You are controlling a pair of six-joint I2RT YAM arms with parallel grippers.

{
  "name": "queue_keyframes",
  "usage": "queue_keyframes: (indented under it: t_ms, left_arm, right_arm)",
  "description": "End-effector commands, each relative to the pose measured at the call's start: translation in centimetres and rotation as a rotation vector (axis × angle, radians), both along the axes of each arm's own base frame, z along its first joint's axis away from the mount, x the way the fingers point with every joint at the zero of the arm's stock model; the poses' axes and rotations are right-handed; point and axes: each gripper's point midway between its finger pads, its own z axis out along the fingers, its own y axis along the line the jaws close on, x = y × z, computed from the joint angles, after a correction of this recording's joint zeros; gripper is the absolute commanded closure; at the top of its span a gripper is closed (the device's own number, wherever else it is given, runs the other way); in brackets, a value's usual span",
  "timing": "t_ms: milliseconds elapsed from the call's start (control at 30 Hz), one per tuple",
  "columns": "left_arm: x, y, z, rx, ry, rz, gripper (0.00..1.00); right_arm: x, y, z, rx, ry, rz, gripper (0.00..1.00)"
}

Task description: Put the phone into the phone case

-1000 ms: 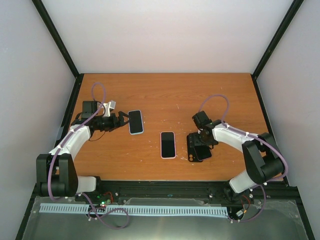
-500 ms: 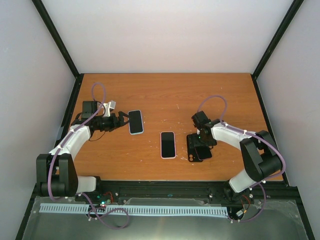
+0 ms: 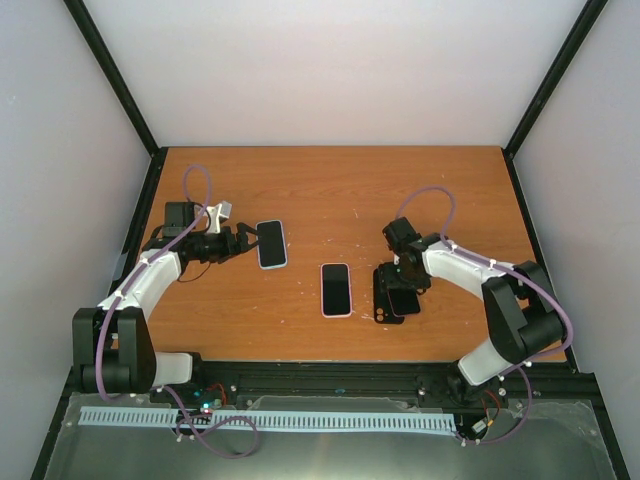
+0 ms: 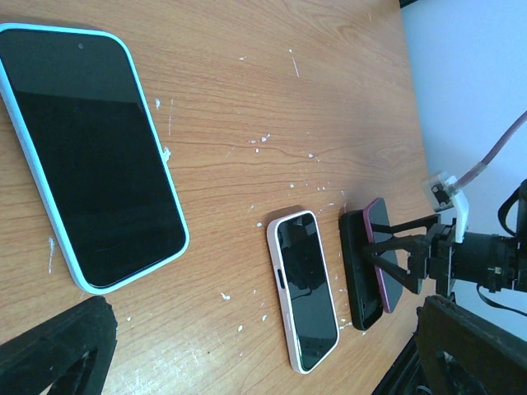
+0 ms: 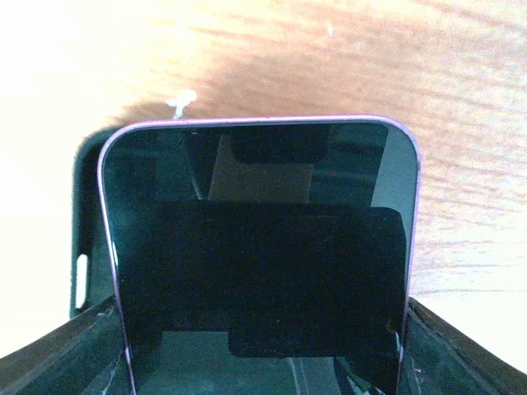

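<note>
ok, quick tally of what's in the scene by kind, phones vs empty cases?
Phones: 3 (blue-edged phone, pink-edged phone, purple-edged phone)
Empty cases: 1 (black phone case)
Total: 4

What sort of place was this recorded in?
Probably a lab robot test cell: a wooden tabletop enclosed by plain white panels on a black frame, left arm and right arm bolted at its near edge.

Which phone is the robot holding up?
The purple phone, gripped in the right tool at the black case. The blue phone and white phone lie flat, untouched.
</note>
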Motion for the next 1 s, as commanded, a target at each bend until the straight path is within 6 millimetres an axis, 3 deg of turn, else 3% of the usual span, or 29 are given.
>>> queue_keyframes:
  t_ms: [0,200,400,967]
  left_arm:
    - [0.2,0.1,1.3,0.004,-0.066,-0.010,0.00]
    - [0.3,0.1,1.3,0.004,-0.065,-0.010,0.01]
    - [0.3,0.1,1.5,0.003,-0.069,-0.011,0.01]
    - [0.3,0.0,1.5,0.000,-0.069,-0.013,0.00]
  right_arm:
    - [1.2,0.6,3.0,0.036,-0.052,-0.030,0.37]
    - [0.1,1.3,3.7,0.113,-0.018,-0.091,0.43]
    - [-1.5,2.6,2.3,0.174,0.050,-0.196,0.44]
    - [-1.5,2.5,0.0,0.084,0.049,-0.236,0.36]
